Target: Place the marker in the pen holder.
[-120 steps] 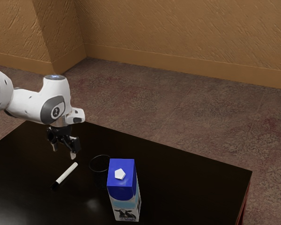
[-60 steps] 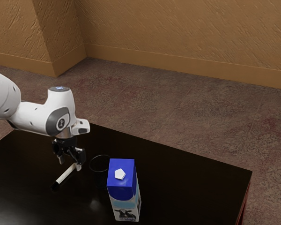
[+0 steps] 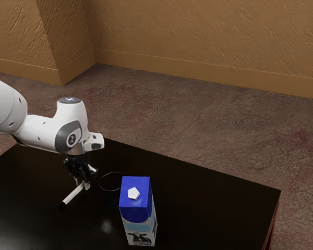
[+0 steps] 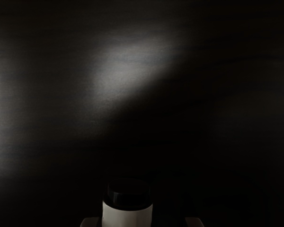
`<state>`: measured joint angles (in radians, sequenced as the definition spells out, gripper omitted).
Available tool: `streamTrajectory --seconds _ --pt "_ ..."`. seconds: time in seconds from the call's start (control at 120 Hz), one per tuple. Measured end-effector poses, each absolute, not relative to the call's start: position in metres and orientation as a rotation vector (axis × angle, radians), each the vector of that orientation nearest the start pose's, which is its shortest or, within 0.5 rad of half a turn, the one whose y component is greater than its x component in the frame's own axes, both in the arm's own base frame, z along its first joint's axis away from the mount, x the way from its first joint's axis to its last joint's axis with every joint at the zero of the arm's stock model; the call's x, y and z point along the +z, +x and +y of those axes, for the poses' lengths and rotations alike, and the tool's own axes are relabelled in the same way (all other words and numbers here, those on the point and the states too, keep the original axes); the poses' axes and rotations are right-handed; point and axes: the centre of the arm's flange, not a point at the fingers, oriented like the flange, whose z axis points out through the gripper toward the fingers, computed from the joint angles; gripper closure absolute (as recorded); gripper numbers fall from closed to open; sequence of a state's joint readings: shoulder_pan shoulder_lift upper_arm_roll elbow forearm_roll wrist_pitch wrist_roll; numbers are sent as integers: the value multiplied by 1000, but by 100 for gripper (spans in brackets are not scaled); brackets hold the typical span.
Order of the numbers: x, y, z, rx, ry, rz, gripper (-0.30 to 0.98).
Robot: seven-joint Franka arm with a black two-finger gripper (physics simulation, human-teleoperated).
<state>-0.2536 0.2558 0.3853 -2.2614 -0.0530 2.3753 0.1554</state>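
My gripper [image 3: 82,184] is low over the table at the marker's upper end, its fingers apart on either side of it. The white marker [image 3: 73,194] lies slanted, black end away from the hand. In the wrist view, the marker [image 4: 127,217] is at the lower edge between the tips of the gripper [image 4: 142,222], close to one fingertip with a gap to the other. The dark pen holder [image 3: 112,172] stands just beyond the gripper toward the exterior view's right; its thin round rim shows, while its body blends into the dark table.
A blue-topped milk carton [image 3: 137,208] stands upright beside the pen holder, toward the exterior view's right and nearer the camera. The glossy dark table [image 3: 198,192] extends past it to an edge at the exterior view's right.
My hand has come down and toward the exterior view's right to the marker. The fingers have drawn closer together around its upper end. Marker, holder and carton have stayed put.
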Motion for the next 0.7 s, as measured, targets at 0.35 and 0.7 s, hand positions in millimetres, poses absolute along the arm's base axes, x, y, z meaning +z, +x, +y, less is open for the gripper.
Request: streamTrajectory --seconds 0.35,0.7 --pt "246 521 71 189 -3087 -23 70" --pt "242 521 71 199 -3076 -41 71"
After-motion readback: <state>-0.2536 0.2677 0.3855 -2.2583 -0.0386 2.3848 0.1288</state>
